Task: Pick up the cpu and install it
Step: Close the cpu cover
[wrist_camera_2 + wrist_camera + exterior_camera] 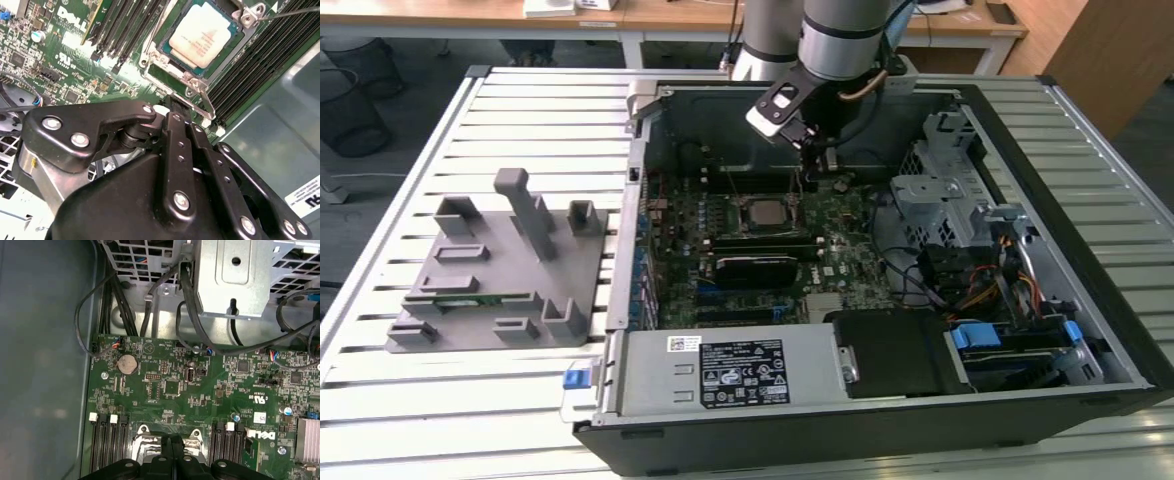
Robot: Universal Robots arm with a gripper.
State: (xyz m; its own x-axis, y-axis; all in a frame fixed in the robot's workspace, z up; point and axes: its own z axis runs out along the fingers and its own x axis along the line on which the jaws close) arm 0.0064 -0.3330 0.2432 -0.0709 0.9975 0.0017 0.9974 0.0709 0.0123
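— How does the claw [172,104] stand?

— Its fingers are drawn together with nothing between them. The tips are down at the edge of the socket frame [196,84], though the claw's own body covers the point of contact.

— And the cpu [202,39]?

— It lies flat in that frame on the board [165,390], silvery top up, just beyond the fingertips and apart from them. In the exterior view it sits mid-board inside the computer case [854,445].

— How would it handle?

— Probably light, thin and rigid. The smooth metal lid looks slippery, and the underside is likely delicate. The safest hold would be two opposite edges, keeping it level, never the faces.

— What is unclear?

— Whether the frame is clamped shut over it cannot be told. The thin lever [285,14] runs off the picture. In the first wrist view the claw cuts off most of the socket. Farther off, the grey fixture [494,270] stands outside the case, but its slots can be made out.
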